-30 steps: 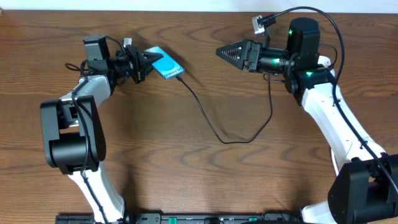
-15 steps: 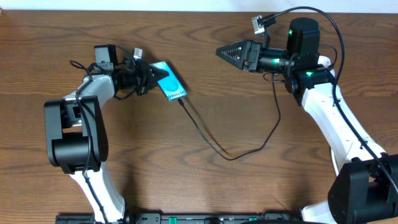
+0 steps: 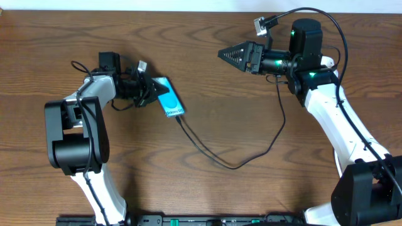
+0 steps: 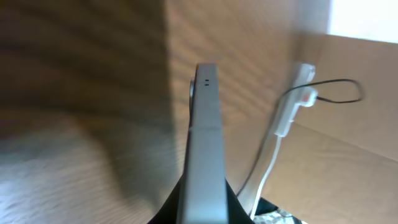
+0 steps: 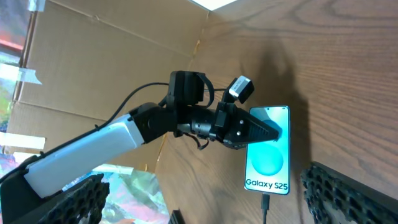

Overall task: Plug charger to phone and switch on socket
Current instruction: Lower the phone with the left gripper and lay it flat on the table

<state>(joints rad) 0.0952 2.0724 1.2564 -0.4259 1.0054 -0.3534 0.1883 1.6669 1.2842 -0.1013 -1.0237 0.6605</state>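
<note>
The phone (image 3: 169, 98) is pinched by the left tool (image 3: 152, 94), probably to steady it with the charger (image 3: 236, 166) seemingly plugged in; the right tool (image 3: 225, 54) is held spread.

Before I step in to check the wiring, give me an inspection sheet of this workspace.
Surface: brown wood table.
Job's things: phone in the left gripper; charger plugged into its lower end; socket seen only from the left wrist.
Clutter: nothing seen.
Grippers: left gripper shut on the phone; right gripper open, empty.
Cables: charger loops across the table toward the right arm.
Surroundings: cardboard behind the table.
</note>
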